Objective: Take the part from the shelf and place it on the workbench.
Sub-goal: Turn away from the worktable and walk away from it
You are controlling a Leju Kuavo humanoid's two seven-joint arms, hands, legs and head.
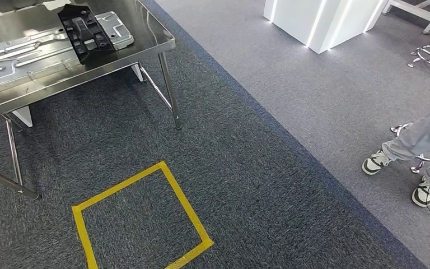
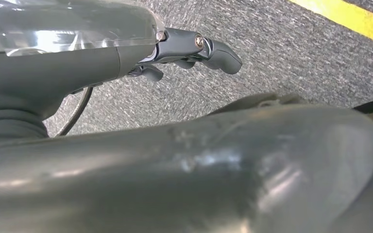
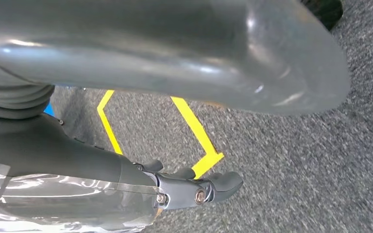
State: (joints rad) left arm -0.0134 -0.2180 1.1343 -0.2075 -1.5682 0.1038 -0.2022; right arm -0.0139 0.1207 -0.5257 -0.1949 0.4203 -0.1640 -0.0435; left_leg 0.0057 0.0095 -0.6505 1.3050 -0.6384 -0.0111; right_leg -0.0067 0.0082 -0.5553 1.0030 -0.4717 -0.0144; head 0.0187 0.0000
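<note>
A black ribbed plastic part (image 1: 84, 31) lies on top of a silver pressed-metal panel (image 1: 28, 53) on the steel workbench (image 1: 145, 47) at the upper left of the head view. My left hand (image 2: 189, 48) hangs beside my body over the dark carpet, fingers loosely extended and holding nothing. My right hand (image 3: 194, 187) hangs the same way on the other side, above a corner of yellow tape (image 3: 201, 145), with nothing in it.
A yellow tape square (image 1: 182, 202) marks the dark carpet in front of the workbench legs (image 1: 171, 92). A person's legs and shoes (image 1: 411, 148) stand at the right on lighter carpet, near chrome chair bases (image 1: 428, 56). A white lit counter (image 1: 325, 22) stands at the back.
</note>
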